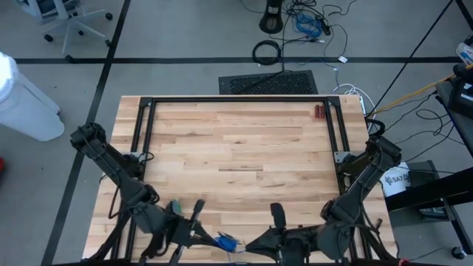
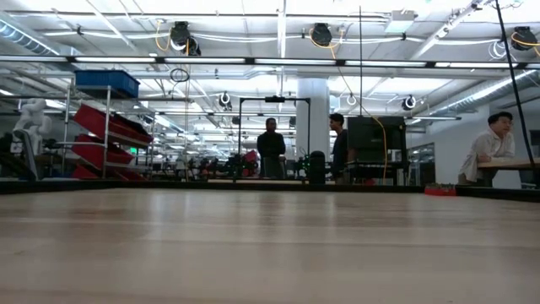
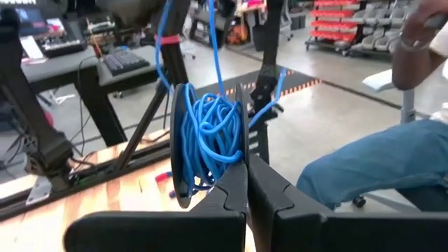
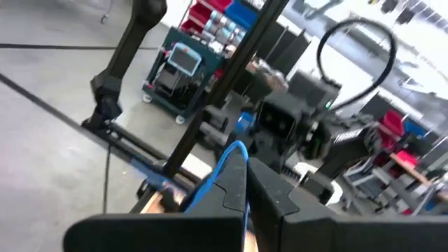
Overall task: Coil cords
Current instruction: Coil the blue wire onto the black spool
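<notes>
One blue cord (image 3: 207,133) sat wound in a loose bundle on a dark round spool (image 3: 179,150), held up at the near edge of the wooden table (image 1: 236,148), between the two arms. The left gripper (image 3: 246,183) was clenched on the spool's lower edge, its fingers pressed together on the rim. A loop of the same cord (image 4: 229,159) ran to the right gripper (image 4: 246,183), whose jaws were pinched shut on it. Both grippers met just off that near edge. Small red pliers (image 1: 319,111) lay at the table's far edge, well apart from the cord. A black cable ring (image 1: 267,52) lay on the floor beyond the table.
</notes>
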